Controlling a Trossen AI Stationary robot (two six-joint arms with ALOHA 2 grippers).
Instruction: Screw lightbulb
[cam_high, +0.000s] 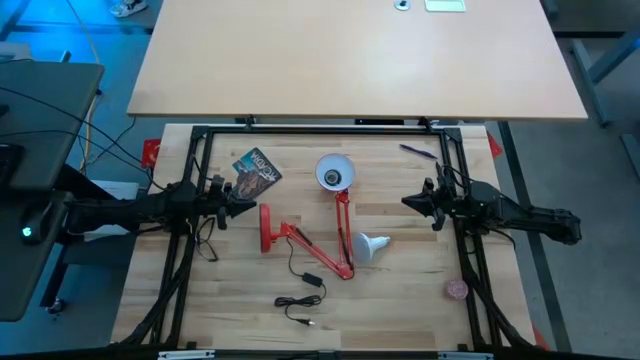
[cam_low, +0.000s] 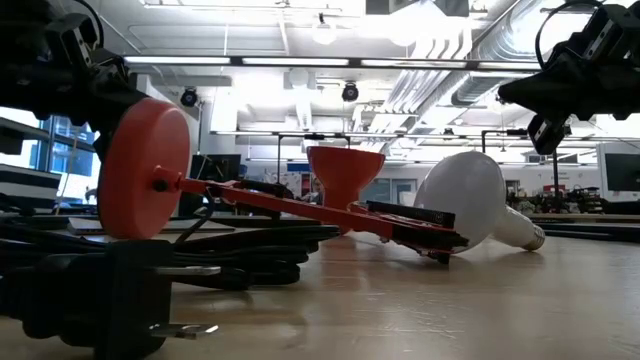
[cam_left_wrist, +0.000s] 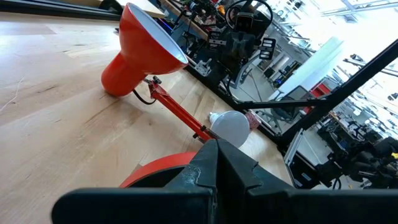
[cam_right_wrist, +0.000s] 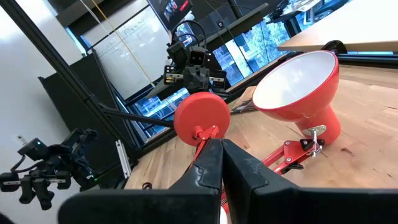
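Inspecting the lightbulb (cam_high: 372, 245), which is lying on its side against the red lamp arm (cam_high: 343, 232), between my grippers; left gripper (cam_high: 243, 200) and right gripper (cam_high: 408, 201) are both hanging closed, empty. I am judging it light, slippery, fragile: gripping the dome gently

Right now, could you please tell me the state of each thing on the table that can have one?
lightbulb: lying on its side beside the lamp's arm, not screwed in.
lamp: lying on the table, arm folded, shade socket without a bulb.
power cord: unplugged, plug loose on the wood.
left gripper: shut, holding nothing, near the lamp's base.
right gripper: shut, holding nothing, right of the shade.
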